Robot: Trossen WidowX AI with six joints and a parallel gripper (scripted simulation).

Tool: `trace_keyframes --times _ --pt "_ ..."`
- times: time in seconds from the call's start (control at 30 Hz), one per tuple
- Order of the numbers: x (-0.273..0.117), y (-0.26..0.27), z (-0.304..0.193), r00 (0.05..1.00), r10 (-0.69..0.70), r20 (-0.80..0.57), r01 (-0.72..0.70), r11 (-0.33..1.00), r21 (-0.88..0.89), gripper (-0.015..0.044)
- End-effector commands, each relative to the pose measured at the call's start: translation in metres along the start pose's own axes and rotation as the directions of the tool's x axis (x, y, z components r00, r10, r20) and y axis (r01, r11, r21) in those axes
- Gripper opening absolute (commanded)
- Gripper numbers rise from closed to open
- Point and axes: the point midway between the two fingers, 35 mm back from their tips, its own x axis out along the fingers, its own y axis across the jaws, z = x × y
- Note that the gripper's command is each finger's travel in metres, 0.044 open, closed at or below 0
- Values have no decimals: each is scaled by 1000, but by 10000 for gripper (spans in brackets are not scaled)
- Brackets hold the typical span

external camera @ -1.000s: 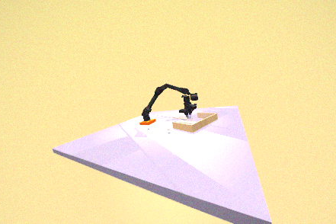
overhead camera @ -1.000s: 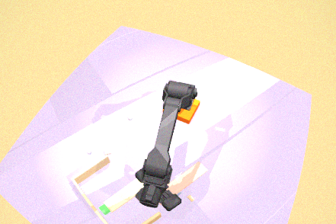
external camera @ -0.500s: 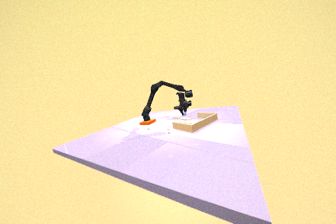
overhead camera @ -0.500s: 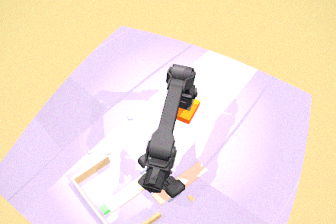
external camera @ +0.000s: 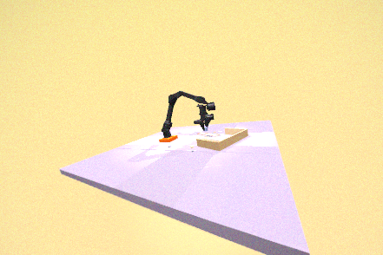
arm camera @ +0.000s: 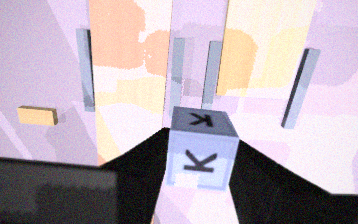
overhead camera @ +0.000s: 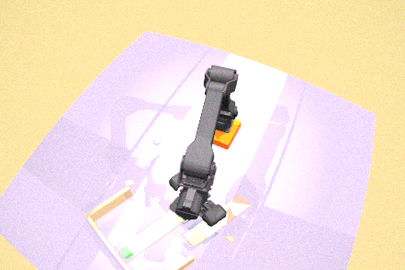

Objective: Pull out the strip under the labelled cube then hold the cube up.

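My gripper [external camera: 206, 127] [arm camera: 197, 138] is shut on the light blue cube [arm camera: 201, 159], which shows a dark K on its top and its near side. The cube is held up above the surface, with a gap below it in the exterior view. In the top view the arm hides it. A pale strip with an orange patch [overhead camera: 238, 205] [arm camera: 117, 32] lies below, on the left in the wrist view. A second pale strip [overhead camera: 156, 233] [arm camera: 240, 65] lies to the right there. Both are apart from the cube.
Grey-blue rails [arm camera: 86, 70] [arm camera: 300, 87] stand beside the strips. Tan walls [overhead camera: 107, 204] [external camera: 210, 144] stand around the far area. A green block [overhead camera: 126, 252] is at the far end of the second strip. A small tan block [overhead camera: 230, 239] [arm camera: 37, 116] lies outside.
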Motion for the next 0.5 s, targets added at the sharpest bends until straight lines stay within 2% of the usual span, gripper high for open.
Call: trace_keyframes --times 0.0,0.47 --pt "-1 -10 -12 1000 -3 3 3 1000 -3 0" --pt "2 -39 -52 1000 -6 -1 6 1000 -4 0"
